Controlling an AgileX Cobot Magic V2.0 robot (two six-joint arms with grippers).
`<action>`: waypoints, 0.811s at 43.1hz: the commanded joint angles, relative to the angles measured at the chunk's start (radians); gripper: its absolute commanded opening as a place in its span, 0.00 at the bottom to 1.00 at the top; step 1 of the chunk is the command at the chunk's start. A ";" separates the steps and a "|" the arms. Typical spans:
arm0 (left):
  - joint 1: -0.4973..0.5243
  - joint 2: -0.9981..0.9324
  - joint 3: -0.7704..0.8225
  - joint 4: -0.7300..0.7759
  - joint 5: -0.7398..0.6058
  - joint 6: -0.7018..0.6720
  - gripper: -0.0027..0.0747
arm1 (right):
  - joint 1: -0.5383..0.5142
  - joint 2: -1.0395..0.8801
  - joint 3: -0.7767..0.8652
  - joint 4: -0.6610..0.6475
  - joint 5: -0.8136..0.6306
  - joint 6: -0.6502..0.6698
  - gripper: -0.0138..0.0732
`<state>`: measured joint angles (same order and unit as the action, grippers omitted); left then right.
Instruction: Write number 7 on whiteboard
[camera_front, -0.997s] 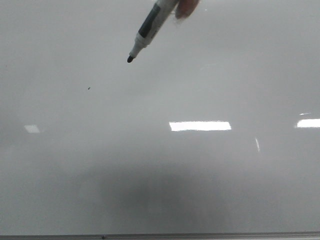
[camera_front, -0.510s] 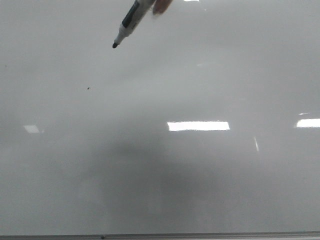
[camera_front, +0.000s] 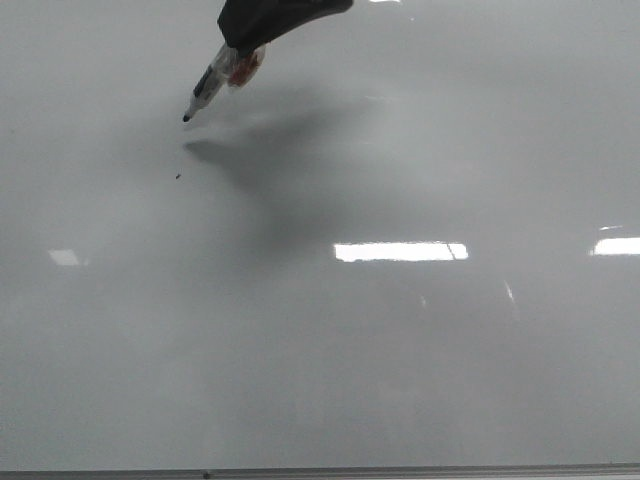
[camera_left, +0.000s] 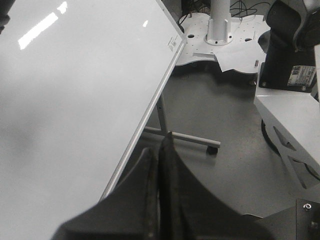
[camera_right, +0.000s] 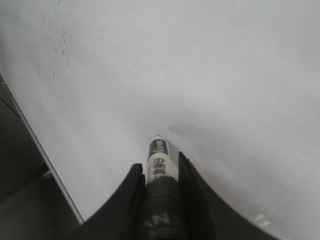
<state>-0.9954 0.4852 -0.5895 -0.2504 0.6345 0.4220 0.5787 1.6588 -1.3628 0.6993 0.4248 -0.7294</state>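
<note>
Matte black, wedge-shaped right gripper with two smooth tapering fingers; matching black left gripper with narrow flat fingers; small silver screw on dark housing.

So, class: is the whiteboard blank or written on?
Blank: the whiteboard shows no strokes, only a tiny speck below the marker and several small dark marks near the board's edge.

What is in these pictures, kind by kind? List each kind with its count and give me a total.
whiteboard: 1
marker: 1
tools: 2, the left tool and the right tool
dark specks on the board: several
Total: 4, plus the specks
</note>
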 joint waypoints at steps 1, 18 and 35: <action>-0.002 0.005 -0.027 -0.022 -0.066 -0.010 0.01 | -0.006 -0.018 -0.051 0.026 -0.057 0.001 0.08; -0.002 0.005 -0.027 -0.022 -0.066 -0.010 0.01 | -0.056 -0.013 -0.041 0.026 -0.095 0.001 0.09; -0.002 0.005 -0.027 -0.020 -0.066 -0.010 0.01 | -0.317 -0.171 0.151 0.011 -0.063 -0.006 0.09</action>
<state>-0.9954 0.4852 -0.5895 -0.2504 0.6345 0.4220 0.3153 1.5325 -1.2144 0.7348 0.5024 -0.7163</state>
